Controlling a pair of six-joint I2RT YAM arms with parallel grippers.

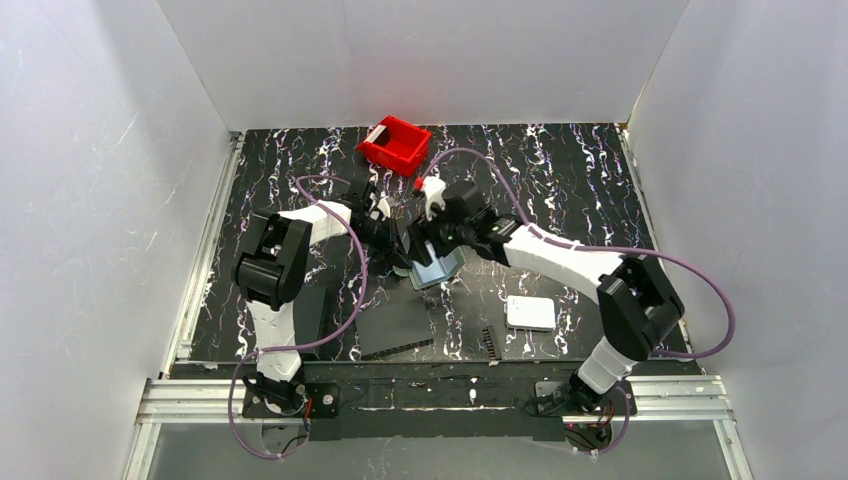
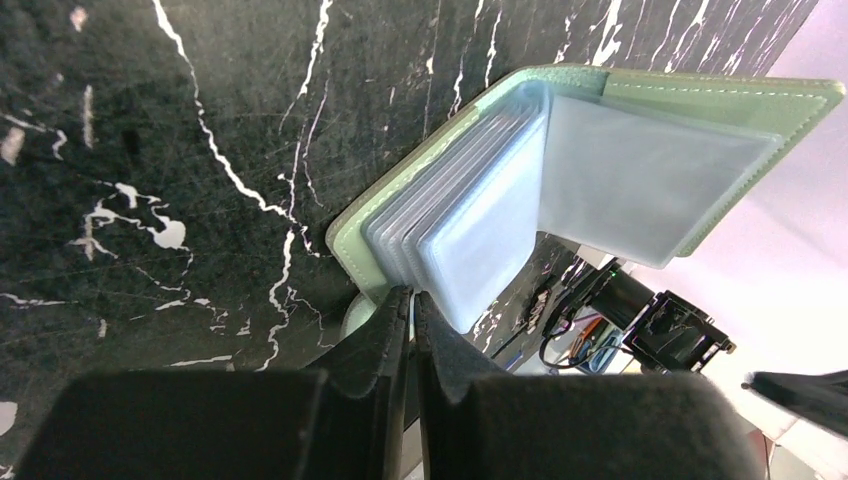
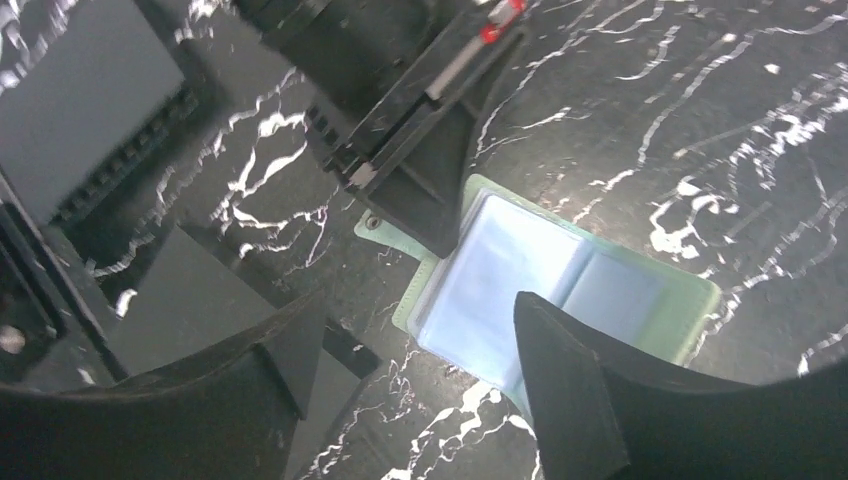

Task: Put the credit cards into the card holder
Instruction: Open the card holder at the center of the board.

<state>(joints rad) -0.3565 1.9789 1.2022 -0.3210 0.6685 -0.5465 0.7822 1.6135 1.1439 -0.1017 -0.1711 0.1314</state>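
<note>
The grey-green card holder (image 1: 437,268) lies open at the table's middle, its pale translucent pockets fanned out (image 2: 480,215). My left gripper (image 2: 411,305) is shut on the holder's near edge by the pockets. In the right wrist view the holder (image 3: 520,275) lies spread flat, with the left gripper's fingers (image 3: 420,200) clamped on its left edge. My right gripper (image 3: 418,300) is open and empty just above it, one finger over the pockets. A white credit card (image 1: 378,133) rests in the red bin (image 1: 398,147). No card shows in either gripper.
A thick white rounded box (image 1: 530,312) lies at the front right. Flat black rectangles (image 1: 395,322) lie at the front left, also in the right wrist view (image 3: 80,90). White walls enclose the table on three sides.
</note>
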